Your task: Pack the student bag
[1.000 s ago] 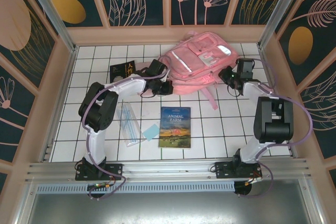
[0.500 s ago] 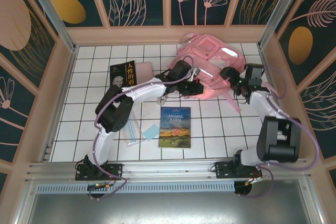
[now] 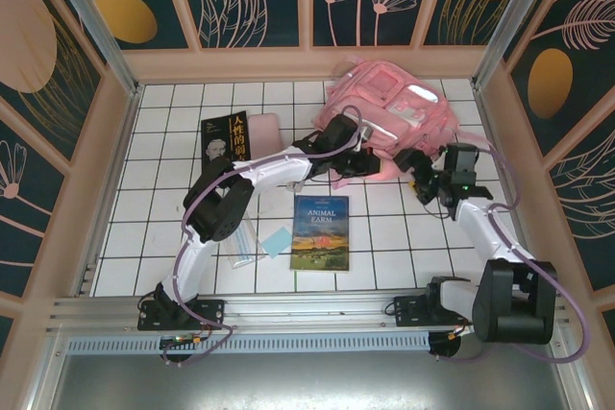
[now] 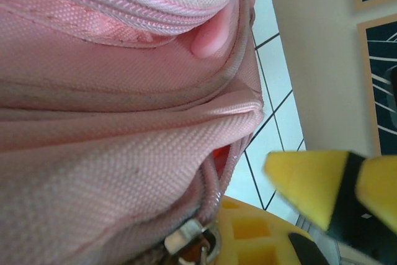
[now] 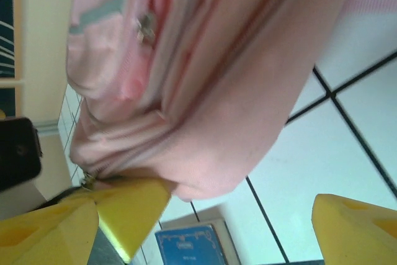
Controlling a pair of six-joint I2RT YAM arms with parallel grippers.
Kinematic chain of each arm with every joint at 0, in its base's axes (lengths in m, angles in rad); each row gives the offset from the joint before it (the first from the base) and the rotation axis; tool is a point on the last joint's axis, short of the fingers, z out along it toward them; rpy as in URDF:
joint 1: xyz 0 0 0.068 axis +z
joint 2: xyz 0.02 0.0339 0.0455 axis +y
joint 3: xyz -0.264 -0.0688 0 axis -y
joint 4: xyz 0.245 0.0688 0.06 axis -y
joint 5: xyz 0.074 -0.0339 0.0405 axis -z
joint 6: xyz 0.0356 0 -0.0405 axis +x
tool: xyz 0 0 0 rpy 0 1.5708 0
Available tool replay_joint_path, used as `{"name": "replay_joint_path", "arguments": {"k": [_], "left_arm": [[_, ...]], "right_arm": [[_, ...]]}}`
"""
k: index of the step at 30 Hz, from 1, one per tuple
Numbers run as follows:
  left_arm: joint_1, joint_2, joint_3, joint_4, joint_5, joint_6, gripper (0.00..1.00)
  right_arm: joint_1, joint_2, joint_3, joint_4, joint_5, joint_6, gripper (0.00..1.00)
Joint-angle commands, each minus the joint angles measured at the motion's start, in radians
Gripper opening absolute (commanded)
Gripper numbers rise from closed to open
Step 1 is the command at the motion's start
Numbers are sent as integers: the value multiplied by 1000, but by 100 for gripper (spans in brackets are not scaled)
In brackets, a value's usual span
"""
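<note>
Animal Farm book (image 3: 321, 231): lies flat and face up on the white tiles (image 3: 173, 237), nearest the arm bases.
Left gripper (image 4: 273, 208): fingers almost shut, pinching the pink fabric of the bag. A metal zip pull (image 4: 192, 240) sits just beside the lower finger.
Right gripper (image 5: 242, 200): jaws spread wide, clamping nothing. Pink fabric rests against neither finger.
Student bag (image 3: 389, 112): right of the middle of the table near the back wall, with both grippers at its near edge.
Black book (image 3: 224, 134): far left, with a pink case (image 3: 262, 130) just beside it.
</note>
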Motion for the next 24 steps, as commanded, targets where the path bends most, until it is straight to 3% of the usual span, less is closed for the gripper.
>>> {"name": "replay_joint_path", "arguments": {"k": [1, 5, 7, 8, 9, 12, 13, 17, 21, 24], "left_arm": [[-10, -77, -44, 81, 29, -12, 0], [-12, -115, -103, 80, 53, -14, 0], [-13, -135, -130, 81, 54, -12, 0], [-13, -140, -143, 81, 55, -12, 0], [-13, -147, -154, 78, 57, -8, 0], [-9, -149, -152, 44, 56, 25, 0], [-4, -151, -149, 27, 52, 40, 0], [80, -170, -203, -41, 12, 81, 0], [198, -205, -248, -138, -121, 184, 0], [250, -203, -242, -183, -156, 235, 0]], "right_arm": [[29, 39, -65, 274, -30, 174, 89], [74, 169, -64, 478, -4, 246, 85], [93, 239, -52, 565, -5, 269, 79], [100, 270, -41, 591, -3, 274, 69], [104, 301, -28, 600, 0, 270, 48], [97, 334, -22, 589, 7, 252, 6], [88, 330, -26, 576, 6, 240, 0], [36, 255, -41, 461, 16, 147, 0], [-26, 174, -35, 305, 25, 19, 0], [-68, 164, -16, 226, 12, -63, 0]]}}
